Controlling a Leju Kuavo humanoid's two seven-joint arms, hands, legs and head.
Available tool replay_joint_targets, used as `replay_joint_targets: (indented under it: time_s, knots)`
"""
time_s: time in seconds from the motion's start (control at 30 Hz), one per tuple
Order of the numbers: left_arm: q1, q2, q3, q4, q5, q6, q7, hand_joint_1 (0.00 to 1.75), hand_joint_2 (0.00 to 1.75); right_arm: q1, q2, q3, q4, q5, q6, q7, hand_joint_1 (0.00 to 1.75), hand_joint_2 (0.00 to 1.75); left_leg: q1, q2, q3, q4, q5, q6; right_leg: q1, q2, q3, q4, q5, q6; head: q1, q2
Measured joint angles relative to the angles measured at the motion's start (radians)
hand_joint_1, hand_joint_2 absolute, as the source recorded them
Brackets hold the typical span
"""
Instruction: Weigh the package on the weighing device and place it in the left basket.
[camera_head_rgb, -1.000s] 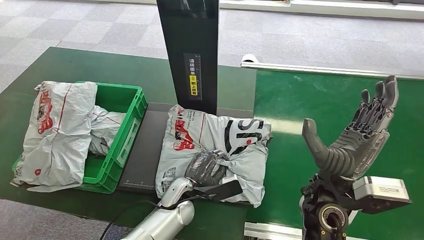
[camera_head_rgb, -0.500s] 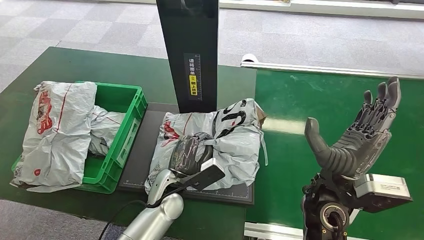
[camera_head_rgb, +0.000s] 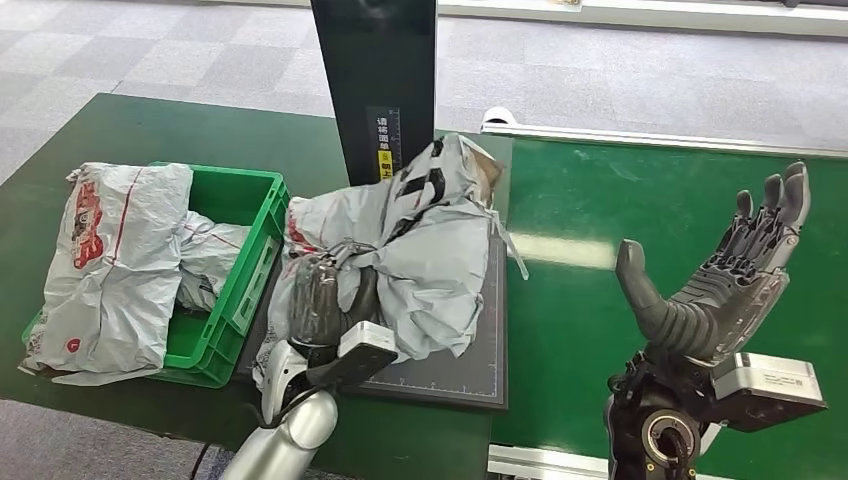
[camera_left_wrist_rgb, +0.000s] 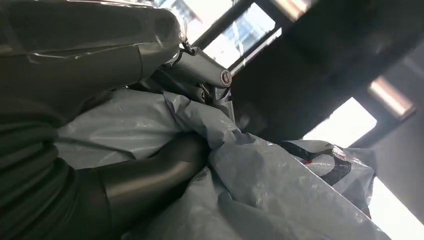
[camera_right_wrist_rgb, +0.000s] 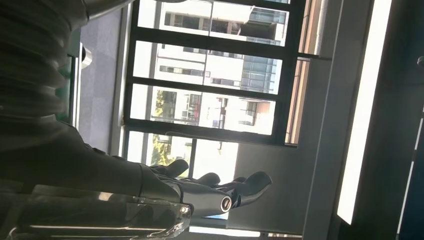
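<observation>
The left hand (camera_head_rgb: 325, 300) has its fingers closed into the crumpled grey package (camera_head_rgb: 400, 250), which is lifted and tilted over the left part of the dark weighing device (camera_head_rgb: 450, 365), its far end up against the black post (camera_head_rgb: 375, 95); the right hand (camera_head_rgb: 725, 280) is raised over the green table (camera_head_rgb: 600, 210) with fingers spread, holding nothing. The left wrist view shows the thumb (camera_left_wrist_rgb: 150, 175) pressed into a fold of the plastic, a contact the head view hides. The green basket (camera_head_rgb: 250, 215), already holding grey bags (camera_head_rgb: 115, 260), stands just left of the package.
</observation>
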Motion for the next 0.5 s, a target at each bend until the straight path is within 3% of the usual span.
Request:
replay_joint_targets:
  time_s: [0.17,0.3,0.5]
  knots:
    - [0.081,0.033,0.094,-0.237,-0.035,0.084,-0.086,1.75,1.75,0.043,-0.002,-0.01,0.0,-0.014,-0.02,-0.02,0.0,1.75,0.0,0.0,-0.001,0.0,0.0,0.0,0.0,0.0,0.0,0.0,0.0,0.0,0.0,0.0]
    - [0.1,0.019,0.336,-0.34,0.025,0.089,-0.181,1.75,1.75,0.064,-0.005,-0.013,0.0,-0.03,-0.03,-0.027,0.0,1.75,0.0,0.002,0.001,-0.001,0.0,-0.001,0.0,0.001,0.0,0.0,0.0,-0.001,0.0,0.0]
    - [0.086,0.023,0.651,-0.342,0.075,0.093,-0.196,1.75,1.75,0.076,-0.012,-0.014,0.0,-0.048,-0.049,-0.027,0.0,1.75,0.001,0.003,0.001,-0.001,0.0,-0.001,0.001,0.001,0.001,0.0,0.0,-0.001,0.0,0.0]
